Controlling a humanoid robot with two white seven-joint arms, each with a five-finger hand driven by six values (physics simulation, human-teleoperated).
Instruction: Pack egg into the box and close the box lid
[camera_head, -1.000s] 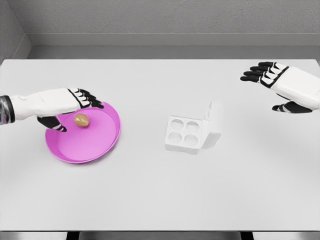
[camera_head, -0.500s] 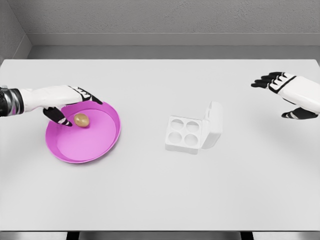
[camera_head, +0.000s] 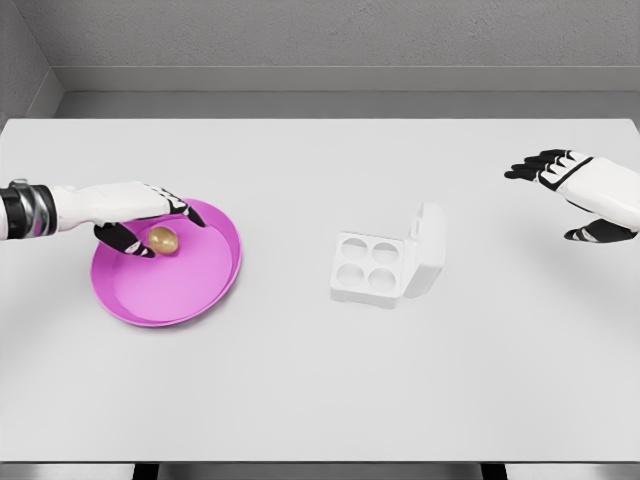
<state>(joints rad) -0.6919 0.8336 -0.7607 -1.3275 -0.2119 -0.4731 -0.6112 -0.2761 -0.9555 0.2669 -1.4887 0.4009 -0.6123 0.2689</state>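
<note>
A brown egg (camera_head: 163, 239) lies in the back part of a pink plate (camera_head: 175, 290) at the table's left. My left hand (camera_head: 160, 226) reaches in from the left and hovers at the egg, thumb (camera_head: 131, 243) on its left side and fingers (camera_head: 186, 209) arched over its far side. The hand is open and I cannot tell whether it touches the egg. The white four-cup egg box (camera_head: 366, 266) stands in the middle, its lid (camera_head: 429, 247) raised on the right, all cups empty. My right hand (camera_head: 565, 196) floats open near the right edge, far from the box.
The grey-white table (camera_head: 320, 380) ends at a wall behind and a front edge near the picture's bottom. Nothing else stands on it.
My left hand has slid a little down and closer around the egg. The right hand drew back to the right a second ago and has barely moved since. Egg and box are unmoved.
</note>
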